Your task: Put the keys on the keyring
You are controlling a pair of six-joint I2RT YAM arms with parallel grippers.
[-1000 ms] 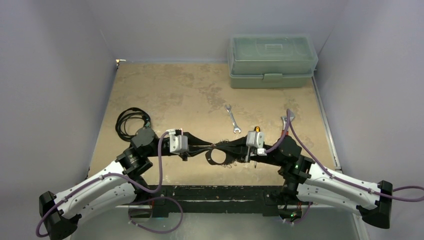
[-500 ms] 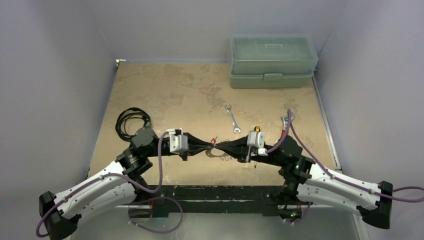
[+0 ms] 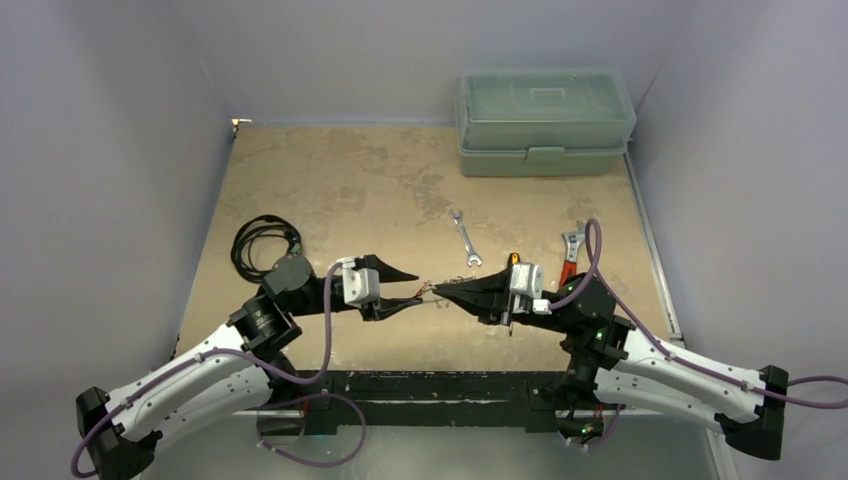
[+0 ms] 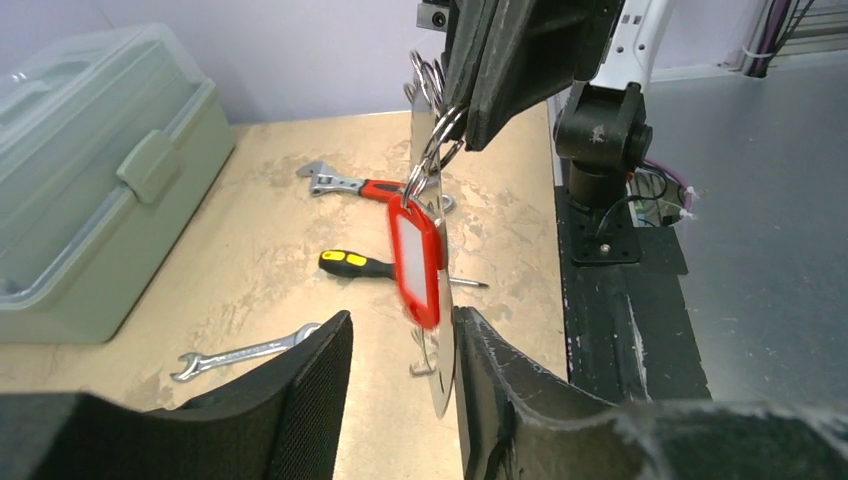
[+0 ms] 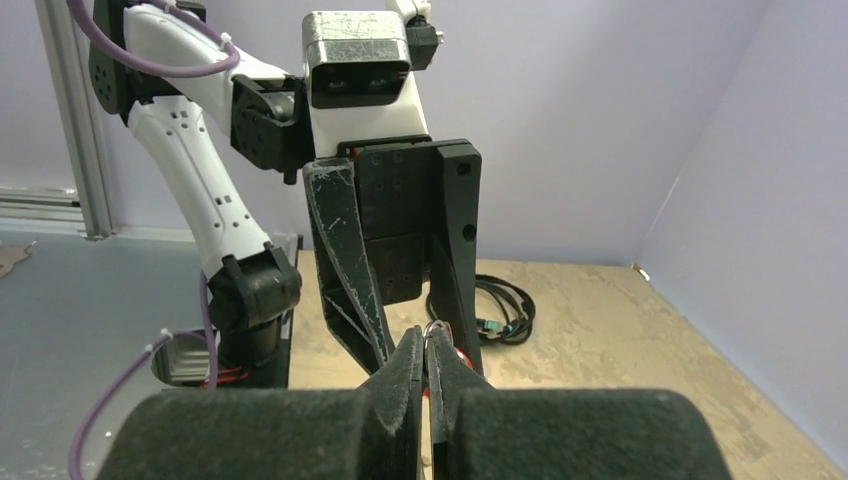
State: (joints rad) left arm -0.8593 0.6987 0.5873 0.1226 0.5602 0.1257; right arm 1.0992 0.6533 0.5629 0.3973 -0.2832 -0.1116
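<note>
r tool (image 5: 425, 345) clamped shut on keyring (image 4: 444, 375), red key tag (image 4: 415, 262) dangled off it, l tool (image 4: 400, 320) gaped open w/ keyring's low edge btwn its fingers

Toolbox: pale green translucent plastic toolbox (image 3: 545, 120), lid shut, far right of the mottled tan table (image 3: 340, 190).
Spanner: small silver open-ended spanner (image 3: 464, 238), lying flat.
Wrench: red-handled adjustable wrench (image 3: 571, 245), right of it.
Screwdriver: yellow-and-black-handled screwdriver (image 4: 358, 264), nearby.
Cable: coiled black cable (image 3: 262, 240), left side.

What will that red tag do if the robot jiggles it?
Probably swing about: the red tag dangles loosely from the ring pinched by the right pincer. It looks like thin plastic, so likely light for its size.
</note>
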